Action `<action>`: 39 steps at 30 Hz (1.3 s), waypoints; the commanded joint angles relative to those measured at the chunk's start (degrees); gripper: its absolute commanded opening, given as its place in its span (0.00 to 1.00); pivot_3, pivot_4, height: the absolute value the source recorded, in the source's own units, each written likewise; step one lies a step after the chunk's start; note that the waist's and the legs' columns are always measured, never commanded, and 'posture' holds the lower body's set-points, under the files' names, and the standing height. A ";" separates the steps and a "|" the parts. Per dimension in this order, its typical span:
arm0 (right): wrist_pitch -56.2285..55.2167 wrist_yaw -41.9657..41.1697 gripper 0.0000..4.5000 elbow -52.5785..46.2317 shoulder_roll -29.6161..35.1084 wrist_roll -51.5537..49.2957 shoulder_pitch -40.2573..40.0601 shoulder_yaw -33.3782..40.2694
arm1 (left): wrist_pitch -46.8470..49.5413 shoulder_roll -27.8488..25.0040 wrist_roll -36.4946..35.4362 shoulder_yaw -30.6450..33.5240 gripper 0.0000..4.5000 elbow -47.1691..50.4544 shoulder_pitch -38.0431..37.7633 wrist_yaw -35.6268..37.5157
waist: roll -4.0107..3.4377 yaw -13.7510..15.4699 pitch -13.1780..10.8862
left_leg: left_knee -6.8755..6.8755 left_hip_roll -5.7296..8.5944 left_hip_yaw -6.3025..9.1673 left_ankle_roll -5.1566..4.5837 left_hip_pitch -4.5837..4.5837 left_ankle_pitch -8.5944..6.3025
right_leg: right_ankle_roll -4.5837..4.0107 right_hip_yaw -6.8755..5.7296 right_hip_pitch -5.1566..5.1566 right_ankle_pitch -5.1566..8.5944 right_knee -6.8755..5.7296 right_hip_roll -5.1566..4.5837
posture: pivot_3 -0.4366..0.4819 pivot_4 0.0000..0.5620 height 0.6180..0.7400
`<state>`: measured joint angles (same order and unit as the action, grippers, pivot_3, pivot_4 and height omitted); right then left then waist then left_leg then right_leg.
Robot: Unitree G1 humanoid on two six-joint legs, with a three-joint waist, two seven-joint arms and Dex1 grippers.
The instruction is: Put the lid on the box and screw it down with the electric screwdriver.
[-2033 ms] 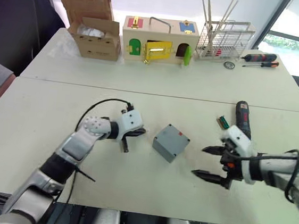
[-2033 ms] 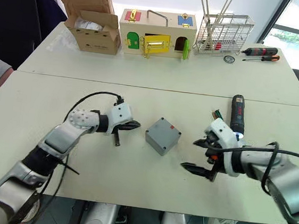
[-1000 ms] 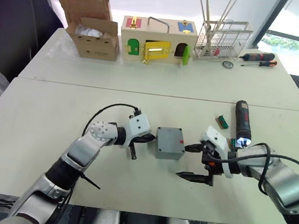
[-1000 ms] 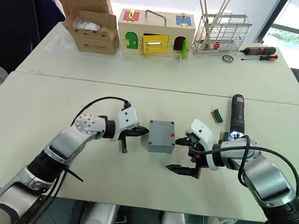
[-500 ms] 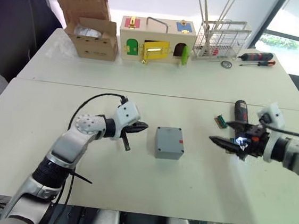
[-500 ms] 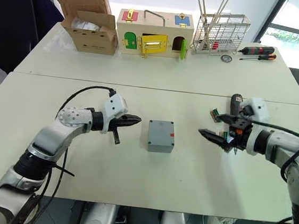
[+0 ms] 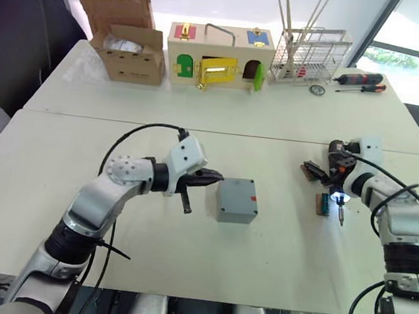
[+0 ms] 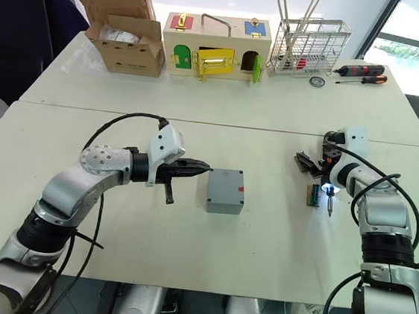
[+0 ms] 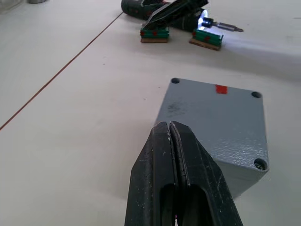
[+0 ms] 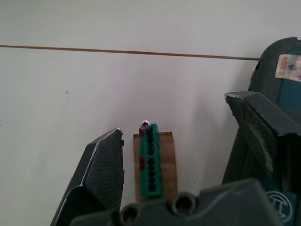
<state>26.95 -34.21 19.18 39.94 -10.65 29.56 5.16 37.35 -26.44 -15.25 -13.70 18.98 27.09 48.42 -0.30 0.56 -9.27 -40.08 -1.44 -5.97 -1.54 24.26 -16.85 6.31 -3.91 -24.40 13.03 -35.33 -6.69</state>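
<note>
The grey box [image 7: 236,201] sits mid-table with the lid [image 9: 216,120] flat on top, screw holes at its corners and a small red mark near one edge. My left gripper [image 7: 212,177] is shut and empty, with its fingertips [image 9: 170,136] just short of the box's left side. The electric screwdriver [image 7: 338,193] lies on the table to the right, its tip light on and its bit pointing toward me. My right gripper [image 10: 174,117] is open over the driver's body, one finger [image 10: 258,132] against it and the other finger [image 10: 101,174] beyond a green terminal block [image 10: 150,162].
A second green terminal block [image 7: 324,204] lies beside the driver's bit. Along the far table stand a cardboard box [image 7: 125,32], a wooden latch box [image 7: 216,56], a wire rack [image 7: 314,55] and two hand screwdrivers [image 7: 363,82]. A seam [image 7: 256,136] joins the two tables.
My left gripper has moved right, up to the box's left side. My right gripper has moved forward and now stands over the screwdriver's body.
</note>
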 commanded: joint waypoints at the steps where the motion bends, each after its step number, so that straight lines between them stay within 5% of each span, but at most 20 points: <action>1: -2.02 -0.35 0.88 0.91 -0.20 0.64 1.75 0.55 | -0.02 -0.39 -0.62 0.03 0.00 2.27 -0.18 -0.48 | 0.00 0.04 0.00 | 0.00 0.00 0.00 0.01 0.00 0.00 | 0.00 0.00 0.00 0.00 0.00 0.00 | 0.48 0.27 0.90; 8: -2.59 -0.35 0.88 3.39 -1.21 1.14 3.15 0.25 | -0.35 -0.36 -0.51 -0.89 0.00 2.18 -0.20 -0.94 | 0.00 0.05 0.00 | -0.04 0.00 -0.01 0.03 0.00 0.02 | 0.00 0.01 0.00 -0.01 -0.01 0.00 | 0.48 0.27 0.90; 13: -2.38 -0.52 0.51 3.04 -1.44 1.55 3.18 -0.11 | -0.52 -0.52 -0.49 -1.28 0.00 2.09 -0.21 -1.17 | 0.00 0.04 0.00 | -0.02 -0.01 -0.02 0.03 0.00 0.02 | 0.00 0.01 0.00 0.00 0.00 0.00 | 0.48 0.27 0.90; 18: -1.69 -0.97 0.01 2.03 -1.33 1.97 3.06 -0.54 | -0.61 -0.47 -0.52 -1.31 0.00 1.98 -0.28 -1.31 | 0.00 0.04 0.00 | -0.02 0.00 -0.01 0.03 0.00 0.02 | 0.00 0.01 0.00 0.00 0.00 0.00 | 0.48 0.27 0.90; 39: -0.36 -2.52 0.01 0.56 -0.87 2.33 4.07 -0.50 | -1.93 0.12 0.51 -2.12 0.00 0.13 0.17 -1.51 | 0.00 0.02 0.00 | -0.02 0.00 -0.01 0.03 0.00 0.02 | 0.00 0.01 0.00 0.00 0.00 0.00 | 0.48 0.27 0.90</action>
<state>26.75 -36.43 22.19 38.71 -8.15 32.31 4.04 36.69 -26.43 -14.83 -15.51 18.38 26.68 47.11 -0.30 0.59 -9.27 -40.10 -1.44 -5.98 -1.51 24.26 -16.83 6.31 -3.90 -24.40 13.03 -35.33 -6.69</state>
